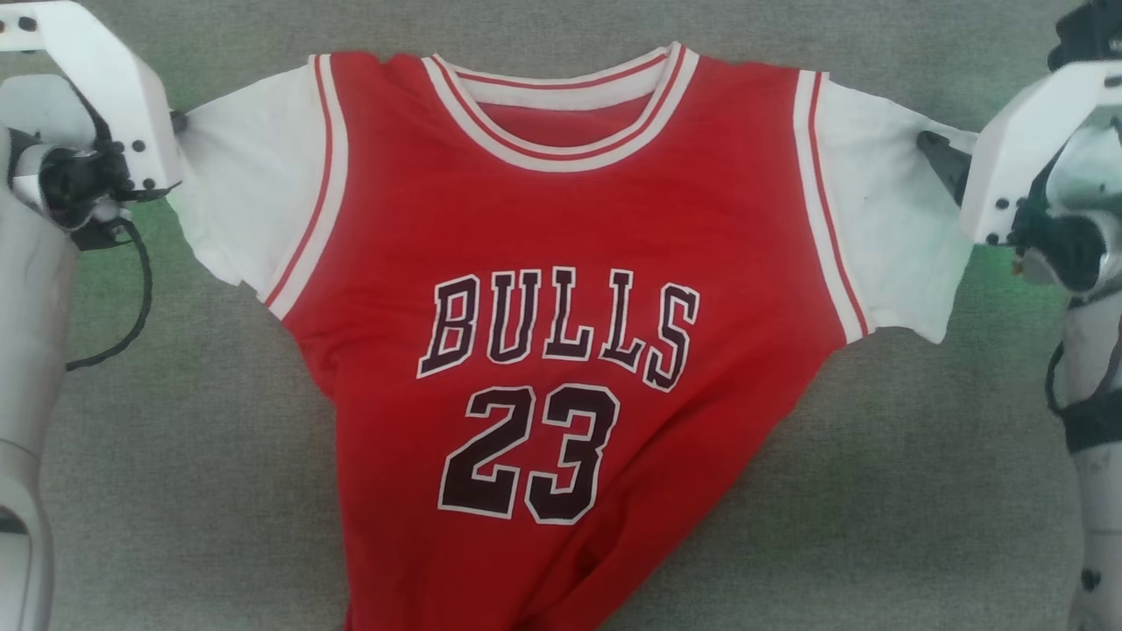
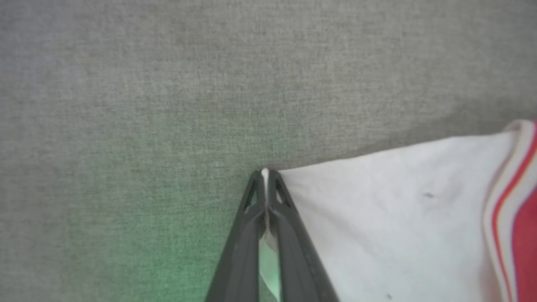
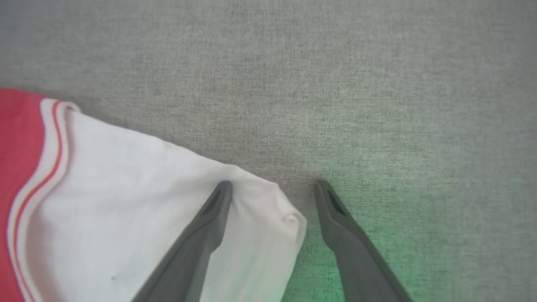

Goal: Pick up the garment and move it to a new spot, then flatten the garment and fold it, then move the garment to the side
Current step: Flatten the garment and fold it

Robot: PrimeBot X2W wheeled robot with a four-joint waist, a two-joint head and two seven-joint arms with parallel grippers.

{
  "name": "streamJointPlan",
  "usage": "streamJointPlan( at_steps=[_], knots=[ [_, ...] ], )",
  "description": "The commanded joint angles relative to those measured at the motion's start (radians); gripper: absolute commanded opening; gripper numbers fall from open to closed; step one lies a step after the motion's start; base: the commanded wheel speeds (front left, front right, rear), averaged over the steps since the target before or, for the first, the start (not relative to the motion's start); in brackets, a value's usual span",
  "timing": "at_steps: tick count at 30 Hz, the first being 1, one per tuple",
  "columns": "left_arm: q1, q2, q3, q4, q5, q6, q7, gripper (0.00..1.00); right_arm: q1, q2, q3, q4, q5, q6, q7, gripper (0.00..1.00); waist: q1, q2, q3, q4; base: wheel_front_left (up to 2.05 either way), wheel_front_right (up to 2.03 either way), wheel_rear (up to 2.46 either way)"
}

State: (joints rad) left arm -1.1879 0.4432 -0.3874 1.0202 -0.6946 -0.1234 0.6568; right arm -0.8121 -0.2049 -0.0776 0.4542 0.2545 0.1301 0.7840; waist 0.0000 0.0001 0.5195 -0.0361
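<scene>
garment (image 1: 561, 263): lies face up on the grey cloth (image 1: 175, 491), collar (image 1: 561, 114) at the far side, hem toward the robot. The chest is spread, while the lower body is bunched and narrows toward the hem.
long axis: collar to hem runs far to near. The sleeve-to-sleeve line runs straight across, from one gripper to the other.
left gripper (image 2: 265, 174): clamped on the tip of the left sleeve (image 1: 245, 193). The left wrist view shows a sliver of white fabric pinched between the closed fingertips.
right gripper (image 3: 273, 184): jaws apart, nothing gripped. It straddles the outer corner of the right sleeve (image 3: 138, 197), with the garment-side finger over the white fabric and the other finger on bare cloth just beside the sleeve edge.
key relation: the right sleeve's edge sits between the right fingers, closer to the outer one. Closing in place looks sufficient, with no extra reach.
nearer arm: each arm is at its own sleeve, and the hem is well apart from both.
step (judged): taking both sleeve tips before the lift; left is done, right is pending.
risk: the right corner is curled, so the bite would be shallow and thin fabric could slip out. Whether both sleeve layers would be caught can't be told.
</scene>
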Motion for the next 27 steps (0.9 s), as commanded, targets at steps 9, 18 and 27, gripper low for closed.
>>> streamJointPlan(
  at_steps=[9,18,27],
  knots=[
    [0.017,-0.044,-0.051,0.037,-0.024,-0.011,-0.038,0.00,-0.013,0.031,-0.026,0.090,-0.073,0.001,0.189,0.00,0.0000,-0.0001,-0.027,0.013,0.00,0.00,0.00],
    [-0.020,-0.018,-0.085,0.019,-0.037,-0.008,-0.078,0.00,-0.085,0.073,-0.101,0.056,-0.087,0.001,0.127,0.00,0.0000,-0.0001,-0.085,0.017,0.00,0.00,0.00],
    [-0.055,0.014,-0.130,-0.030,-0.055,-0.007,-0.105,0.00,-0.121,0.084,-0.069,0.035,-0.069,0.001,0.027,0.00,0.0000,-0.0001,-0.170,0.024,0.00,0.00,0.00]
  ],
)
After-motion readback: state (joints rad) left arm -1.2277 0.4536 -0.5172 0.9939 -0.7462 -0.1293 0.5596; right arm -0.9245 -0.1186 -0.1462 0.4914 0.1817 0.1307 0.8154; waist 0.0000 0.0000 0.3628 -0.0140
